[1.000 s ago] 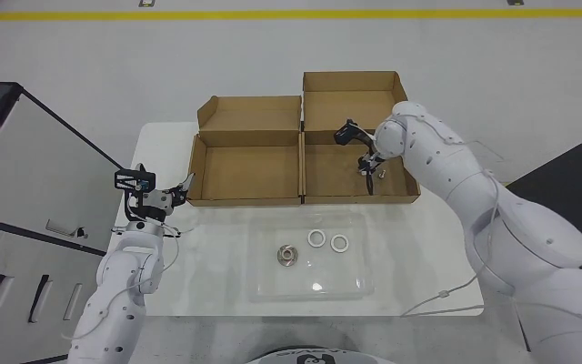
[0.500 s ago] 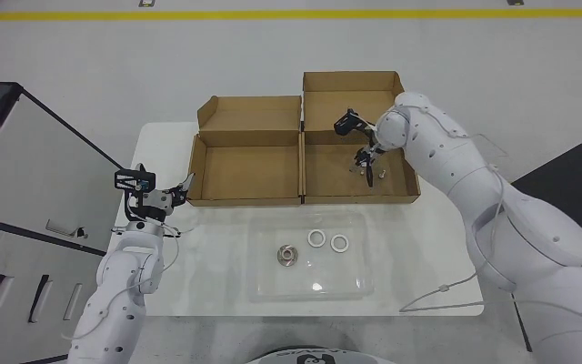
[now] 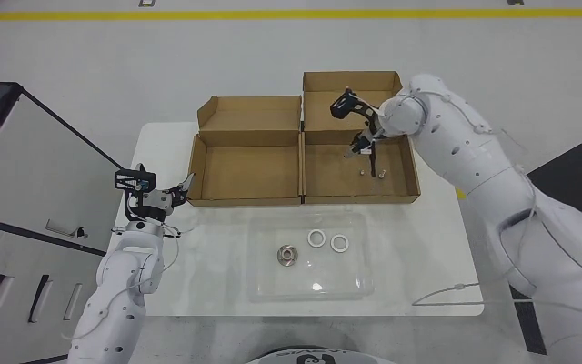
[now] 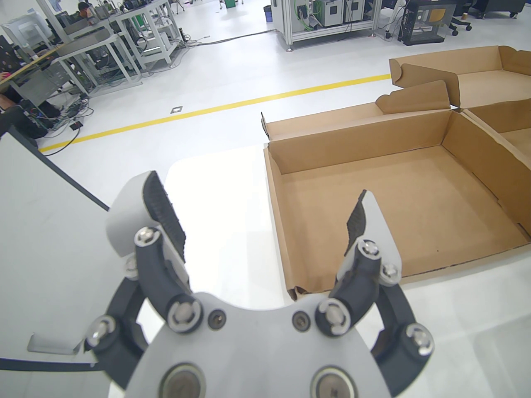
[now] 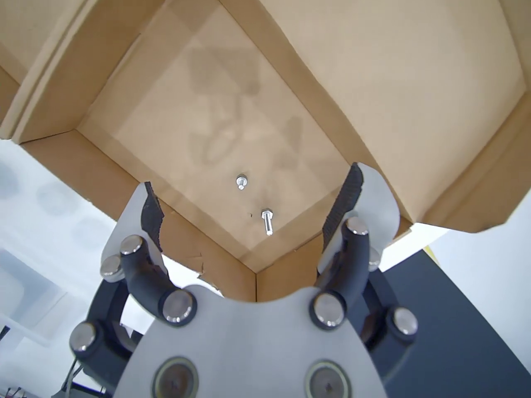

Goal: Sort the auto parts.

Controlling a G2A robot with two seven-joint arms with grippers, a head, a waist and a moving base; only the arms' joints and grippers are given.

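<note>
Two small silver bolts (image 5: 241, 181) (image 5: 266, 220) lie on the floor of the right cardboard box (image 3: 318, 168), near its front right corner. My right gripper (image 5: 252, 184) hangs open and empty above them, over the right box (image 3: 362, 153). A clear tray (image 3: 264, 273) at the table's front holds two white rings (image 3: 316, 238) (image 3: 340, 243) and a round metal part (image 3: 285, 256). My left gripper (image 4: 257, 188) stands open and empty over the table's left edge (image 3: 182, 189), just beside the empty left cardboard box (image 4: 394, 192).
The two open boxes stand side by side at the back of the white table (image 3: 209, 264), flaps raised behind them. A dark-edged panel (image 3: 36, 155) stands off the table's left side. Bare tabletop lies to either side of the tray.
My right gripper has risen from near the bolts at the box floor and drawn back toward the box's far side. The left arm has not moved.
</note>
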